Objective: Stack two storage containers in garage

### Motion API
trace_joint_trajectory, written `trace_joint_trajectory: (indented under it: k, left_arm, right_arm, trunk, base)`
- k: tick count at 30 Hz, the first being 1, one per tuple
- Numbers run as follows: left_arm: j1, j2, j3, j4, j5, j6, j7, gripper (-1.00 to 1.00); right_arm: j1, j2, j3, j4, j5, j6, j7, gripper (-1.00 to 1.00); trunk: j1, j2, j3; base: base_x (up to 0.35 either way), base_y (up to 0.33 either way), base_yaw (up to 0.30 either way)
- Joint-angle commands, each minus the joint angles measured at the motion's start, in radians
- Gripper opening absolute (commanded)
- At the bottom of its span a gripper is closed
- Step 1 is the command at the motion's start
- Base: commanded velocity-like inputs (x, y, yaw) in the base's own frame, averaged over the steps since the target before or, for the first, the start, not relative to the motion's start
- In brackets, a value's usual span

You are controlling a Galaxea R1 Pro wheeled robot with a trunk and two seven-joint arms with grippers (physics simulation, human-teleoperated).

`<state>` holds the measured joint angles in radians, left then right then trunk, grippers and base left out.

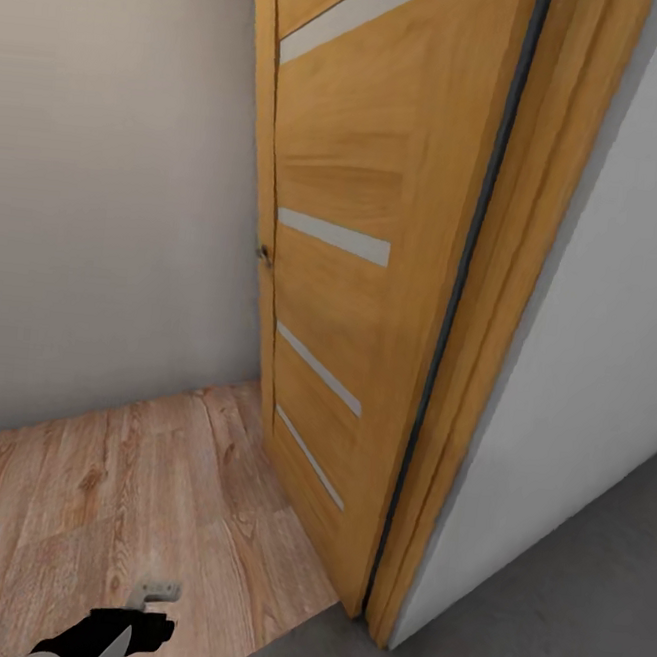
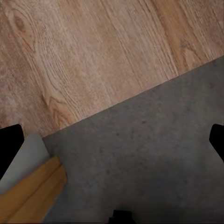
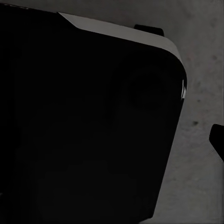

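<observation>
- Head view: a honey-coloured wooden door with pale horizontal inset strips [image 1: 344, 270] stands swung open at a doorway, a small dark handle [image 1: 264, 255] on its free edge.
- The matching wooden door frame [image 1: 515, 316] runs along the door's hinge side, with a pale grey wall [image 1: 608, 345] right of it and another plain pale wall [image 1: 112, 177] left of the door.
- Light wood plank floor [image 1: 101, 498] lies in front of the door on the left; it ends in a straight seam where the dark grey mottled concrete floor [image 1: 562, 612] starts, at lower right (this grey surface is the task's floor).
- The orange-red storage containers are not in these pictures, so their place cannot be told.
- Left gripper [image 2: 112, 144]: its two black fingertips [image 2: 10, 142] sit at opposite edges of the left wrist view, spread wide, nothing between them, just the plank-to-concrete seam and a corner of frame and wall below.
- In the head view a black arm part with a small grey piece [image 1: 124, 630] shows at the bottom edge.
- Right gripper: one black fingertip [image 3: 217, 140] over grey concrete; a large black rounded robot body part [image 3: 88, 126] blocks the rest, so cannot tell whether the claw is apart or closed.
</observation>
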<state>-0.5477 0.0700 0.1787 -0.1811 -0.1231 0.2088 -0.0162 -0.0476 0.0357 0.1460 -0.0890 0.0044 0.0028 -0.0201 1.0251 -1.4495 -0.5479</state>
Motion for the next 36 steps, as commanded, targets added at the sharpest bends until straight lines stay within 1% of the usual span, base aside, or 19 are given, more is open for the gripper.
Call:
trace_joint_trajectory:
  k: [1, 7, 11, 14, 18, 22, 30, 36]
  left_arm:
    - [0.006, -0.001, 0.008, -0.001, -0.010, -0.001, 0.003, 1.00]
    - [0.029, -0.002, 0.008, 0.001, -0.015, -0.034, 0.021, 1.00]
    - [0.050, -0.005, 0.008, 0.001, -0.015, -0.041, 0.023, 1.00]
    - [0.055, -0.007, 0.008, 0.002, -0.015, -0.042, 0.032, 1.00]
    - [0.059, -0.010, 0.007, 0.002, -0.017, -0.050, 0.062, 1.00]
    - [0.061, -0.011, 0.007, 0.002, -0.019, -0.063, 0.076, 1.00]
    - [0.061, -0.013, 0.006, 0.003, -0.019, -0.069, 0.083, 1.00]
    - [0.061, -0.012, 0.007, 0.018, -0.018, -0.071, 0.084, 1.00]
  right_arm:
    - [0.000, 0.000, 0.006, -0.001, 0.000, 0.000, -0.002, 1.00]
    - [0.000, -0.006, 0.007, -0.001, 0.002, 0.000, -0.003, 1.00]
    - [0.000, -0.008, 0.007, -0.001, 0.003, 0.000, -0.003, 1.00]
    - [0.000, -0.011, 0.006, 0.000, 0.001, 0.000, -0.003, 1.00]
    - [0.000, -0.015, 0.006, 0.000, 0.001, 0.000, -0.002, 1.00]
    - [0.000, -0.016, 0.006, -0.001, 0.002, 0.000, -0.003, 1.00]
    - [0.000, -0.016, 0.005, 0.000, 0.001, 0.000, -0.003, 1.00]
    - [0.000, -0.016, 0.004, 0.000, 0.000, 0.000, -0.004, 1.00]
  trunk:
    - [0.000, 0.000, -0.001]
    - [0.000, 0.000, -0.003]
    - [0.000, 0.000, -0.004]
    - [0.000, 0.000, -0.005]
    - [0.000, 0.000, -0.006]
    - [0.000, 0.000, -0.006]
    - [0.000, 0.000, -0.009]
    - [0.000, 0.000, -0.012]
  base:
    - [0.000, 0.000, 0.160]
    - [0.000, 0.000, 0.071]
    - [0.000, -0.018, 0.163]
    - [0.000, -0.145, 0.167]
    - [0.000, -0.246, 0.062]
    - [0.000, -0.284, 0.055]
    - [-0.027, -0.296, 0.186]
    - [-0.178, -0.250, 0.237]
